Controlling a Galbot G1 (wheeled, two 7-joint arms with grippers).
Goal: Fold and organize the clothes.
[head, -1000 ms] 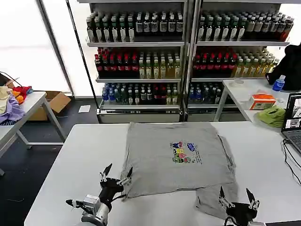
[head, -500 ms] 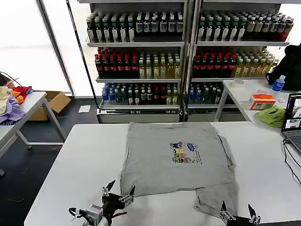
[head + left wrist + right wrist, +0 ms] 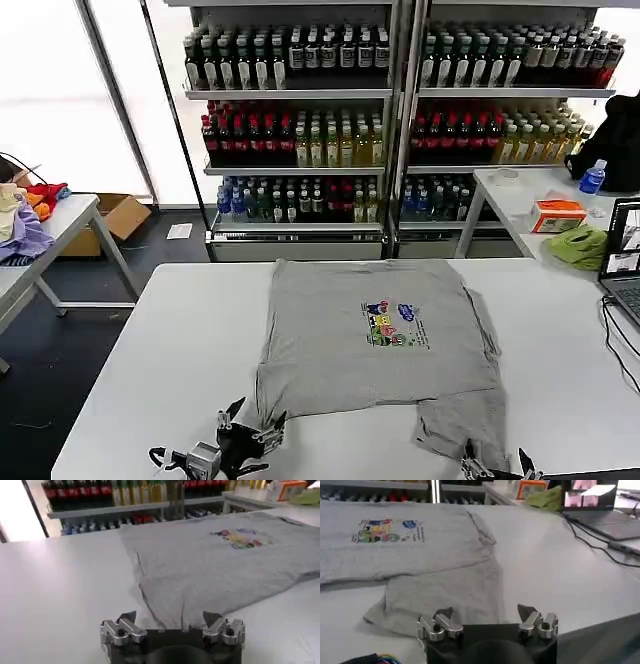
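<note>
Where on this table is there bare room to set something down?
Left of the T-shirt, the table lies bare to its left edge. A bare strip runs between the shirt and the laptop. The near edge is crowded by the left end effector and right end effector.

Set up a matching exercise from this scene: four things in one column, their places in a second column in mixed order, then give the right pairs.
Things:
1. grey T-shirt
2. left gripper
3. right gripper
4. lime-green cloth

Places:
A. on the side table to the robot's right, beside the laptop
B. spread flat on the white table
C. open at the table's near edge, by the shirt's near left corner
D. open at the table's near edge, by the shirt part that sticks out toward the robot

Pairs: 1-B, 2-C, 3-D, 4-A
</note>
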